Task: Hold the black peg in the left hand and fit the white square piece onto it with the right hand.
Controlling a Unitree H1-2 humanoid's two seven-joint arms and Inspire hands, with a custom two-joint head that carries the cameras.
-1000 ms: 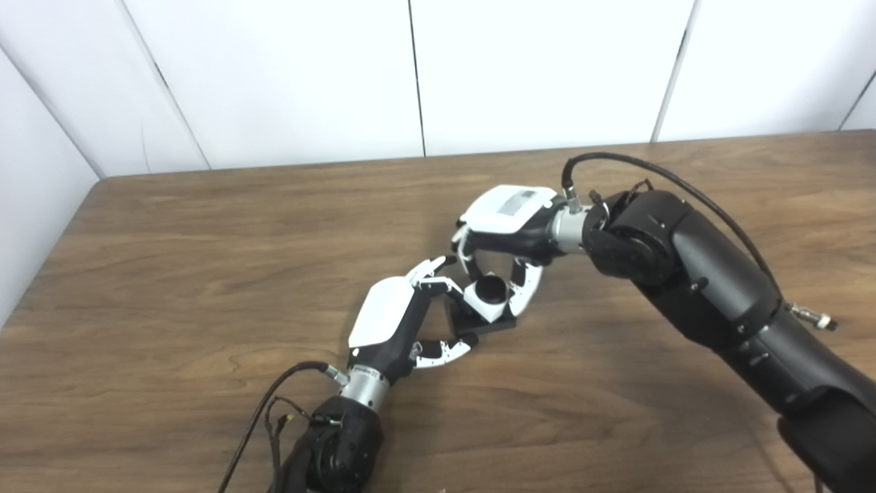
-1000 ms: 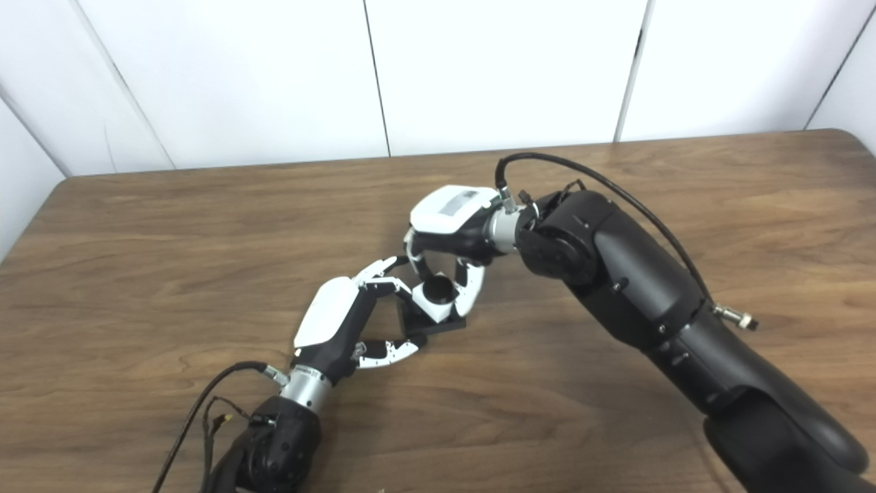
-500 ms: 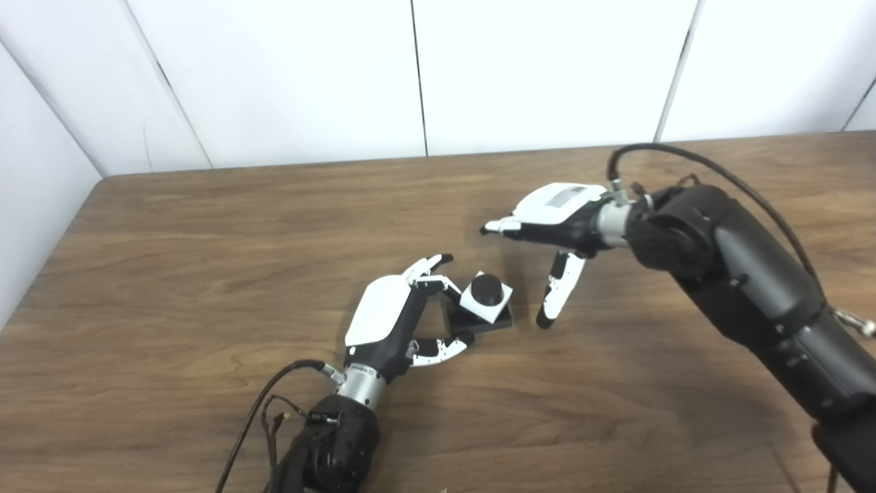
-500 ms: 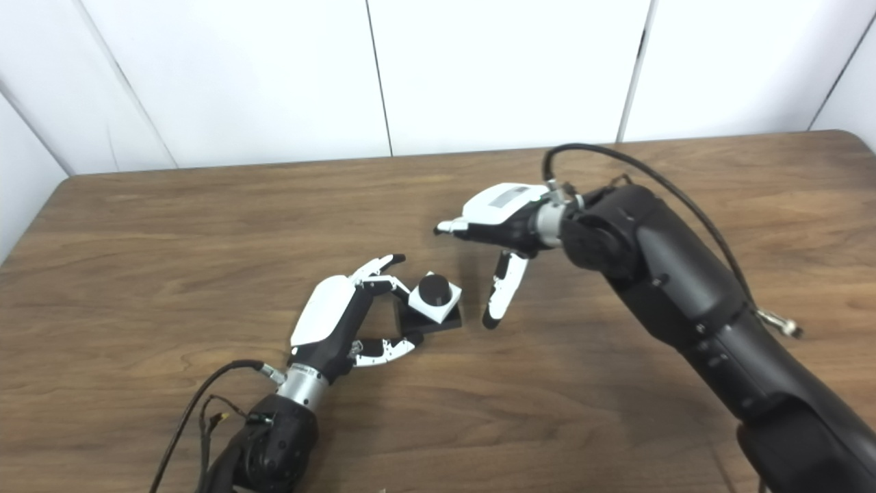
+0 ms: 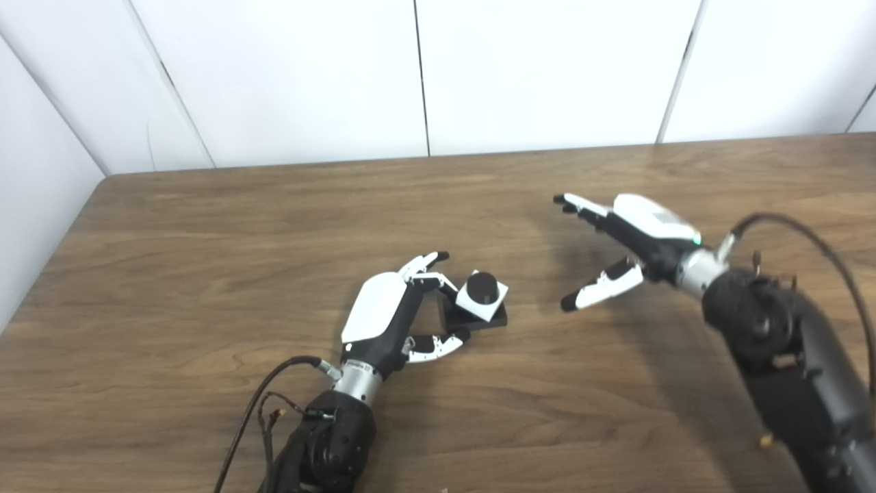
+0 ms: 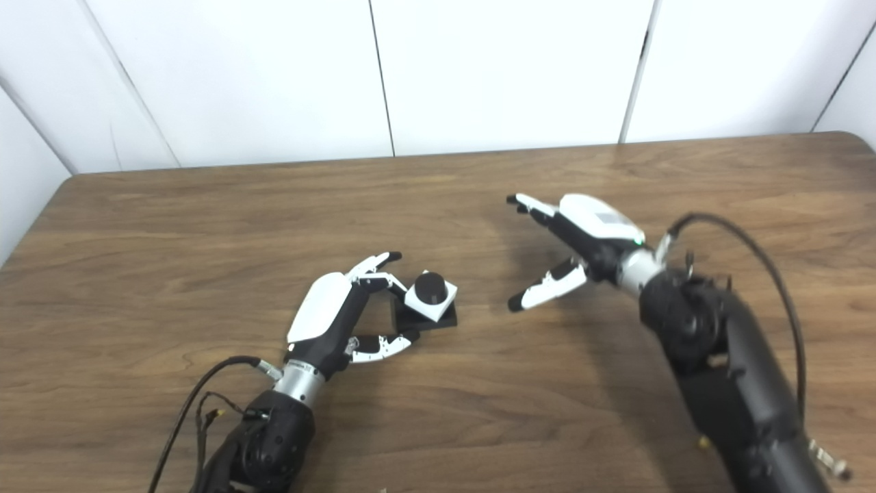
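On the wooden table (image 5: 205,226) — left robot hand (image 5: 383,318) grips the black peg (image 5: 475,311); right robot hand (image 5: 626,239) spread, empty.

Square piece (image 5: 482,299) on peg (image 5: 483,287), left hand (image 5: 393,318) beside, right hand (image 5: 626,239) apart

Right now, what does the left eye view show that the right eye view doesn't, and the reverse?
Left eye only: nothing extra but a wider strip of the side wall.
Right eye only: the table's far right corner and a silver connector low on the right arm.
Both: left hand holding the black peg, with the white square piece on it; right hand open, well clear.
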